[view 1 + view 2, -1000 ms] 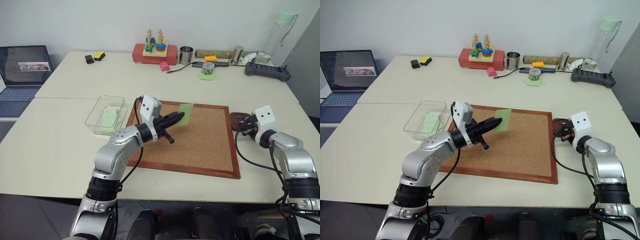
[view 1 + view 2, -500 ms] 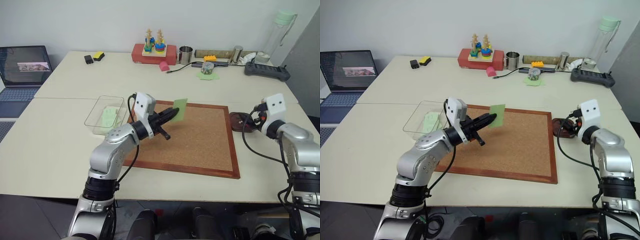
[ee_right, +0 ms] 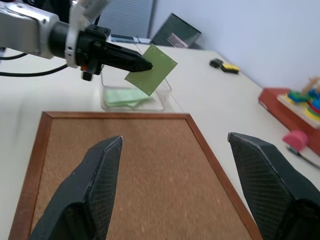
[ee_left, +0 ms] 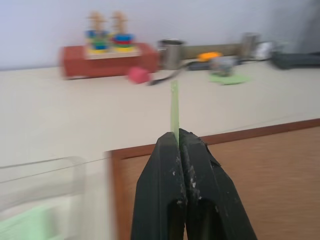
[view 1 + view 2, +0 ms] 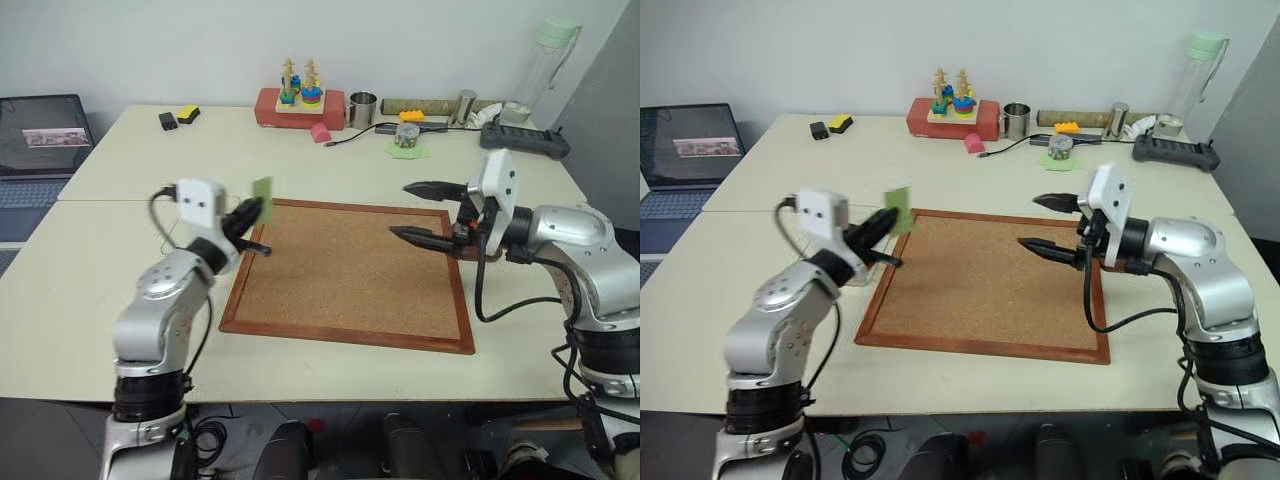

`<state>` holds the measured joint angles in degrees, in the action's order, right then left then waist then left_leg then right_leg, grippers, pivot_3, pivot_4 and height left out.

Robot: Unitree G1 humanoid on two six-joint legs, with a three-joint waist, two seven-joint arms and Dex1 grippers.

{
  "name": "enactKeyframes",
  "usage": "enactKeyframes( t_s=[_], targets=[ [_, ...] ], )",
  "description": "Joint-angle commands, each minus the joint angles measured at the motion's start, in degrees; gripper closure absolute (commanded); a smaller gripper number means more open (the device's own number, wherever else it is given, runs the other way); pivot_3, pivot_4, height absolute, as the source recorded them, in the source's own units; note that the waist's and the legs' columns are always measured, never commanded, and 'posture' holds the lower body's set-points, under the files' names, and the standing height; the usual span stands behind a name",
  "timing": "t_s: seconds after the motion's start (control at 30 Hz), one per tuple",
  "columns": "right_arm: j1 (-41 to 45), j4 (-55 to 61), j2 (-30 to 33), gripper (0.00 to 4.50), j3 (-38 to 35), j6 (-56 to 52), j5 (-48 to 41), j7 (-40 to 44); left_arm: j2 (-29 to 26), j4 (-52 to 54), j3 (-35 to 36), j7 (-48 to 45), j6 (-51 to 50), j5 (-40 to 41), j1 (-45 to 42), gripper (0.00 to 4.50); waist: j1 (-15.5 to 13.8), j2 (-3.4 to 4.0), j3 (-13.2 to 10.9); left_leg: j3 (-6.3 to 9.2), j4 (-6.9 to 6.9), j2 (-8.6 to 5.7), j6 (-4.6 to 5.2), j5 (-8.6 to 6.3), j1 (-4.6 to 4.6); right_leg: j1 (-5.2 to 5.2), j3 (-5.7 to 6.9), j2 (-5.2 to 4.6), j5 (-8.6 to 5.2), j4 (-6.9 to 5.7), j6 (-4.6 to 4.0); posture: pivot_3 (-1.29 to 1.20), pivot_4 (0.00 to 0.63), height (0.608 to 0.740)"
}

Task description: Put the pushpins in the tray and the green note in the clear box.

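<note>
**The green note carried toward the clear box.**
We see the green note [image 3: 151, 69] pinched by 1 corner in the left gripper [image 5: 257, 207], jaws pressed together on the paper, held in the air over the far-left corner of the corkboard [image 5: 350, 272]. The clear box [image 3: 134, 95] sits just beyond that corner on the table [image 5: 120, 150], with a paler green sheet [image 3: 124, 96] already inside. The right gripper [image 5: 420, 211] hovers over the board's far-right part, its 2 jaws spread and empty. We judge the step in hand to be the note's delivery — next, the left gripper must bring the note above the box and release it.
</note>
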<state>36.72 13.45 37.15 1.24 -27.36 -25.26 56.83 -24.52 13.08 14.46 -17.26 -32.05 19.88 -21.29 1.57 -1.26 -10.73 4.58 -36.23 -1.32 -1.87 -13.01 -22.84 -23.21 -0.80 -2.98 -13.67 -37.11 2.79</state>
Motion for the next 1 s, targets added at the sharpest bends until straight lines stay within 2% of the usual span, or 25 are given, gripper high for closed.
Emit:
enactKeyframes(
  t_s=[0.03, 0.2, 0.33, 0.47, 0.67, 0.7, 0.87, 0.93, 1.0],
  targets=[
    [1.4, -0.2, -0.9, 0.98, 0.5, 0.0, -1.0, 0.7, -2.2, -0.7, 2.2, 2.6, 1.7, -3.1, 0.0, 4.50, -0.4, -0.01, 0.0, 0.02, 0.00, 0.00, 0.00, 0.00, -0.01, 0.01, 0.00, -0.02, 0.00, 0.00, 0.00, 0.00, 0.150, 0.740],
    [1.6, -1.9, -1.3, 0.98, 1.2, 0.5, -0.8, 1.3, -3.1, -4.6, 1.8, 4.7, 1.7, -5.9, -0.8, 4.50, -0.8, -0.01, 0.0, -0.03, -0.05, -0.03, 0.00, 0.00, -0.04, 0.01, -0.04, -0.10, 0.02, 0.03, 0.03, 0.00, 0.150, 0.740],
    [1.7, -2.6, -1.3, 0.92, 1.6, 0.6, -1.0, 1.7, -3.0, -7.2, 1.7, 6.3, 2.0, -7.8, -1.5, 3.84, -1.0, -0.01, 0.0, -0.02, -0.05, -0.02, 0.00, 0.00, -0.03, 0.00, -0.01, -0.06, 0.02, 0.01, 0.02, 0.00, 0.150, 0.740],
    [1.4, -2.8, -1.1, 0.92, 1.8, 0.5, -0.8, 2.0, -3.1, -7.8, 2.2, 6.2, 2.5, -8.2, -1.9, 2.94, -1.1, -0.01, 0.0, -0.03, -0.05, -0.02, 0.00, 0.00, -0.03, -0.01, -0.01, -0.06, 0.02, 0.01, 0.02, 0.00, 0.150, 0.740],
    [1.2, -3.1, -0.7, 0.92, 1.6, 0.7, -0.4, 2.3, -4.3, -5.3, 1.9, 5.1, 2.6, -8.4, -1.6, 1.88, -1.1, -0.01, 0.0, -0.03, -0.05, -0.01, 0.00, 0.00, -0.03, -0.01, -0.02, -0.06, 0.02, 0.01, 0.02, 0.00, 0.150, 0.740],
    [1.1, -3.2, -0.6, 0.92, 1.5, 0.8, -0.3, 2.4, -4.9, -4.5, 1.7, 4.8, 2.5, -8.6, -1.5, 1.59, -1.1, -0.01, 0.0, -0.03, -0.05, -0.01, 0.00, 0.00, -0.03, -0.01, -0.02, -0.06, 0.02, 0.01, 0.02, 0.00, 0.150, 0.740],
    [0.6, -3.7, 0.2, 0.92, 0.6, 1.5, 0.3, 2.0, -9.4, 0.4, 2.1, -0.6, 0.7, -6.6, 0.9, 0.70, -1.1, -0.01, 0.0, -0.04, -0.05, 0.00, 0.00, 0.00, -0.03, -0.01, -0.03, -0.06, 0.02, 0.01, 0.02, 0.00, 0.150, 0.740],
    [-0.4, -4.3, 1.7, 0.92, -0.2, 2.1, 1.0, 2.2, -13.2, 3.1, 2.2, -7.0, -1.7, -3.5, 3.3, 0.26, -1.1, -0.02, 0.0, -0.05, -0.04, 0.01, 0.00, 0.00, -0.03, -0.02, -0.05, -0.08, 0.02, 0.01, 0.02, 0.00, 0.150, 0.740],
    [-2.1, -4.9, 4.5, 0.92, -1.2, 2.8, 2.0, 3.1, -18.1, 5.5, 2.6, -14.0, -4.5, -0.1, 6.5, 0.14, -1.0, -0.02, 0.0, -0.06, -0.01, 0.02, 0.00, -0.01, -0.04, -0.03, -0.04, -0.07, 0.01, 0.03, 0.02, 0.00, 0.150, 0.740]
  ],
)
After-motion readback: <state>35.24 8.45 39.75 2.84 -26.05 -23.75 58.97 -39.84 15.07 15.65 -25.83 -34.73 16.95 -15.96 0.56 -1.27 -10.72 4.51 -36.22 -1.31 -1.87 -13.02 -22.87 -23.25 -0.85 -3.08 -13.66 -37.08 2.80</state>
